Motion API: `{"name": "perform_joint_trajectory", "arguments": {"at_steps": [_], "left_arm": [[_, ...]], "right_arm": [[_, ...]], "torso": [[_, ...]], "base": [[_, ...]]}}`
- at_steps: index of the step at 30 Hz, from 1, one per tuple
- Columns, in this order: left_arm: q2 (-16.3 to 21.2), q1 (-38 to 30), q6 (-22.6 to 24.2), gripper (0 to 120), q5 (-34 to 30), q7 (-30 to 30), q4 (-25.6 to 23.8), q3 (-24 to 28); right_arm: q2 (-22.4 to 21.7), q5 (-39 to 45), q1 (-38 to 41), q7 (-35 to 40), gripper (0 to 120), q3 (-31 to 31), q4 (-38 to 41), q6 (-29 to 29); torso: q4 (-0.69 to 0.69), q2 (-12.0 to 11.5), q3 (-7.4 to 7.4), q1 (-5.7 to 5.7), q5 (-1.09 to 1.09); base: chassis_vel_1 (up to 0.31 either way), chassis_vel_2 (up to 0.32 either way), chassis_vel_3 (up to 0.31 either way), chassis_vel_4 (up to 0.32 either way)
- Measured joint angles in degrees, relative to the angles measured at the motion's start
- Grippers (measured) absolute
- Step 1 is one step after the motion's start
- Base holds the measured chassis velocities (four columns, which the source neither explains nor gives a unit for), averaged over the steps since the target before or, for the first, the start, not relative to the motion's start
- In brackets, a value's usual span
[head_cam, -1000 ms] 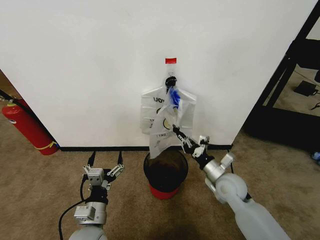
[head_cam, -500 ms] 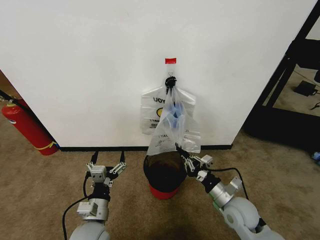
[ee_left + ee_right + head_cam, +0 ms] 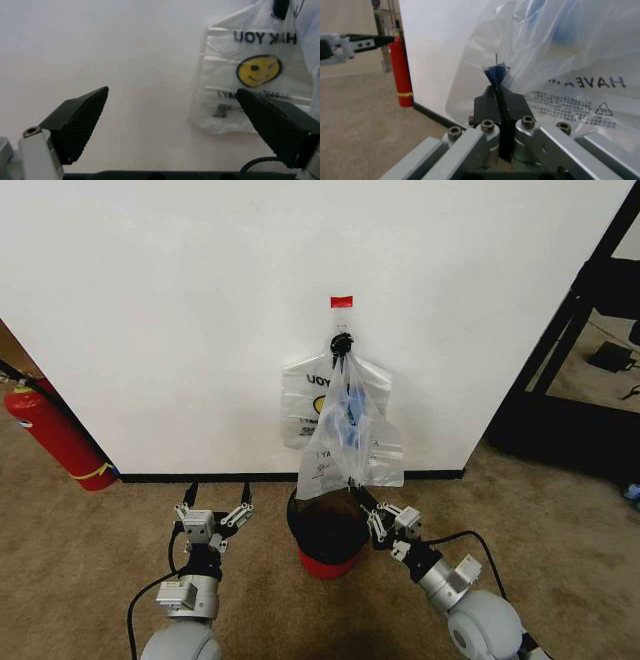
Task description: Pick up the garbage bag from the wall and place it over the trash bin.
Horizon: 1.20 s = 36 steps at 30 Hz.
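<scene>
The garbage bag (image 3: 345, 425) hangs from a black hook (image 3: 342, 342) on the wall (image 3: 200, 300), under a small red tape strip (image 3: 342, 301), its lower edge drawn out toward the right claw (image 3: 358, 490), which is clenched on a pinch of the thin plastic just above the rim of the trash bin (image 3: 330, 530). The bin stands on the carpet floor (image 3: 90, 550) close to the black baseboard (image 3: 200, 476), directly below the bag. The left claw (image 3: 215, 502) hovers released beside the bin, fingers (image 3: 80, 120) spread wide and holding nothing. A red fire extinguisher (image 3: 55, 435) leans at the wall well off to the left; a dark rack (image 3: 590, 350) stands at the wall's right end. Bare carpet lies open between them
</scene>
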Motion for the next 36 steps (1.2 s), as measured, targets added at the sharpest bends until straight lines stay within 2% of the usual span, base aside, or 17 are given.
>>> {"name": "perform_joint_trajectory", "arguments": {"at_steps": [22,36], "left_arm": [[0.13,0.29,-0.02,100,0.08,0.00,0.12,0.18],[0.07,0.97,-0.35,100,0.08,-0.03,-0.06,0.09]], "right_arm": [[-0.44,-13.72,-4.81,0.02,0,0.58,0.09,6.78],[-1.20,-19.13,-6.81,-0.68,0,1.17,0.39,11.33]], "torso": [[0.00,0.00,0.00,0.00,0.00],[0.00,0.00,0.00,0.00,0.00]], "base": [[0.000,0.000,0.000,0.000],[0.000,0.000,0.000,0.000]]}}
